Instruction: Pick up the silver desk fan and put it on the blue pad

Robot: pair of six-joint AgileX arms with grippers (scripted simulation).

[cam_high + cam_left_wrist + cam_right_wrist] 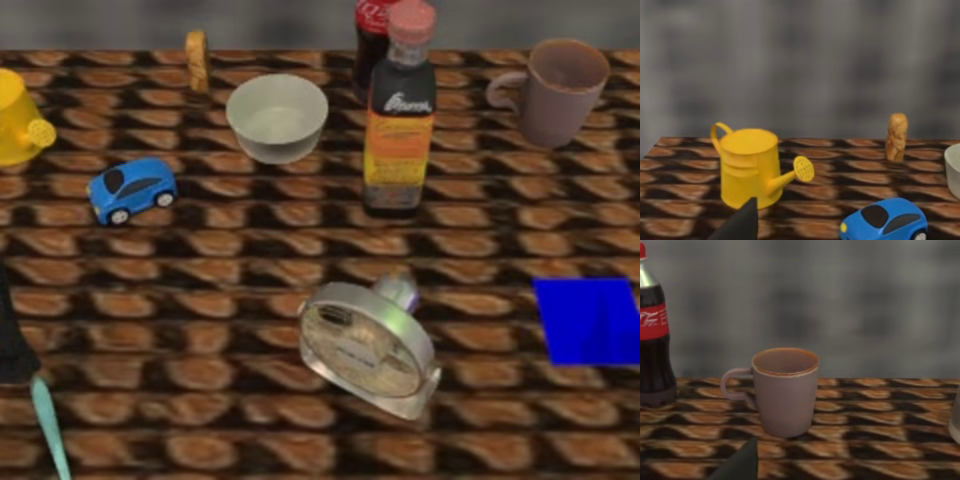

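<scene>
The silver desk fan (368, 347) stands upright on the table's front middle, beige grille facing the front, with its stubby motor (397, 291) behind. At the right edge the blue pad (590, 320) lies flat and bare. Neither wrist view shows the fan or the pad. My left gripper (12, 340) is parked at the front left edge, far from the fan. One dark fingertip (746, 220) stands well to one side in the left wrist view, with nothing held. My right gripper is outside the top view. Its fingertip (742, 462) stands likewise to one side, empty, facing the mug.
Along the back stand a yellow watering can (18, 120), a bread piece (196, 58), a grey-white bowl (277, 116), a cola bottle (372, 40), a sauce bottle (400, 115) and a mug (560, 90). A blue toy car (131, 189) sits at the left.
</scene>
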